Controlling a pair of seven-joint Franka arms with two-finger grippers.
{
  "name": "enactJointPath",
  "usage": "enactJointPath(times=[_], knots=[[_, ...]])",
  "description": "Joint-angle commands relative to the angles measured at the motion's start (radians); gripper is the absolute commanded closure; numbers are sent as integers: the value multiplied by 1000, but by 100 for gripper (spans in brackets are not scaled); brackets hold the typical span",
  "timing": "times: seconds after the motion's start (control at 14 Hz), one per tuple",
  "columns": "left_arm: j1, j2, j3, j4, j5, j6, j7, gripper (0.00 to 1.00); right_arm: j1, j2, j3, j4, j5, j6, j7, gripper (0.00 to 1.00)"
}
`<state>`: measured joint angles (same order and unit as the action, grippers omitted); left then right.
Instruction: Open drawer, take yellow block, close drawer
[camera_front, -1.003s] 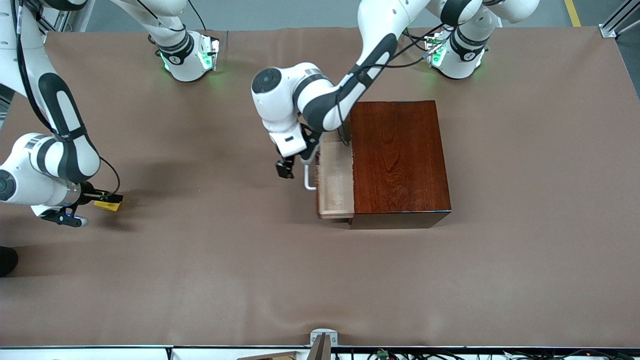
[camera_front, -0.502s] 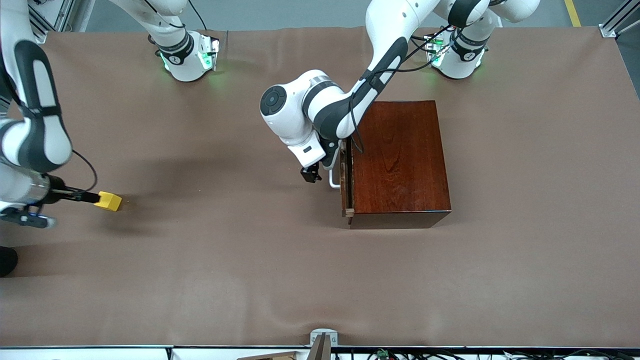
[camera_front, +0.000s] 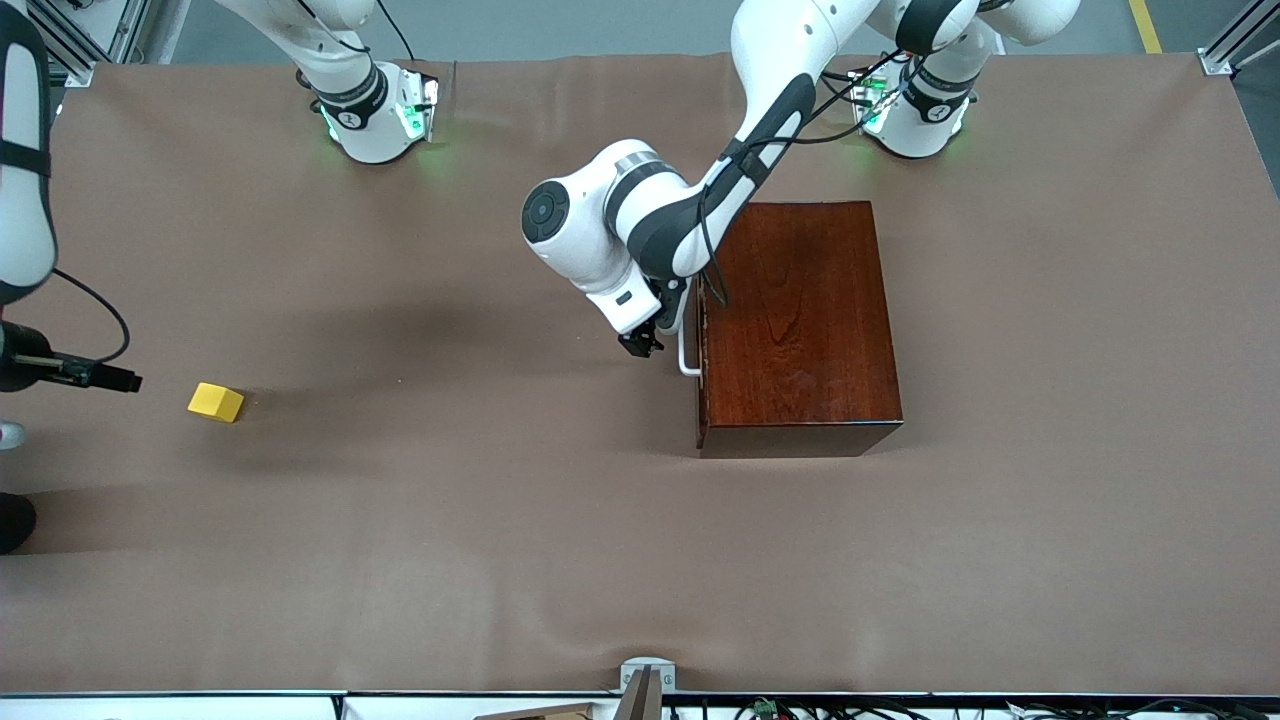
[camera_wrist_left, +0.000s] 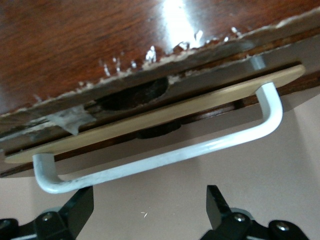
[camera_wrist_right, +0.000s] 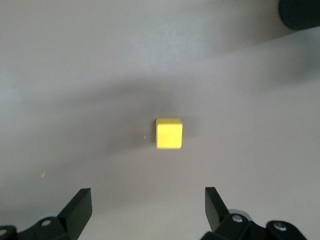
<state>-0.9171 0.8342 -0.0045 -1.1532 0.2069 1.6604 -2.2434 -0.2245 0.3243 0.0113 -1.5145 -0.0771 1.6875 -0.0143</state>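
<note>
The dark reddish-brown wooden box (camera_front: 800, 325) stands mid-table. The drawer is pushed into it, and only its pale front (camera_wrist_left: 150, 125) and white loop handle (camera_front: 688, 356) show. The handle also shows in the left wrist view (camera_wrist_left: 165, 157). My left gripper (camera_front: 640, 345) is open and empty, just off the handle; in the left wrist view (camera_wrist_left: 148, 210) its fingers stand apart short of the handle. The yellow block (camera_front: 216, 402) lies alone on the table toward the right arm's end. My right gripper (camera_front: 128, 381) is open and empty, away from the block (camera_wrist_right: 169, 133).
The two arm bases (camera_front: 375, 110) (camera_front: 915, 110) stand along the table's edge farthest from the front camera. A black object (camera_front: 15, 520) sits at the right arm's end of the table. A metal bracket (camera_front: 647, 675) is at the edge nearest the front camera.
The left gripper pushed the drawer fully into the box. The right gripper let go of the yellow block on the table and drew back from it.
</note>
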Motion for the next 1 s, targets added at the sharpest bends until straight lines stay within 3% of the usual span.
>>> enactJointPath(times=[0.0,0.14,0.29,0.43,0.57,0.79,0.93], knots=[[0,-56,-9,-5,-27,8,46,0,39,4,-1,147,5,-174,-3,0],[-2,-110,-15,-5,-34,19,167,0,85,4,-2,250,10,-285,0,0],[3,-191,-6,-13,-34,19,258,0,111,-1,-16,310,92,-305,1,0],[6,-266,0,-26,-26,7,416,0,189,-8,-112,339,114,-330,-3,0],[67,-343,1,-42,-33,-37,540,0,220,-24,-140,387,103,-373,-1,0],[162,-423,-2,-51,-38,-143,715,0,212,-108,-139,386,125,-430,-9,0],[231,-472,-2,-54,-37,-185,784,0,214,-160,-136,318,125,-416,-45,0]])
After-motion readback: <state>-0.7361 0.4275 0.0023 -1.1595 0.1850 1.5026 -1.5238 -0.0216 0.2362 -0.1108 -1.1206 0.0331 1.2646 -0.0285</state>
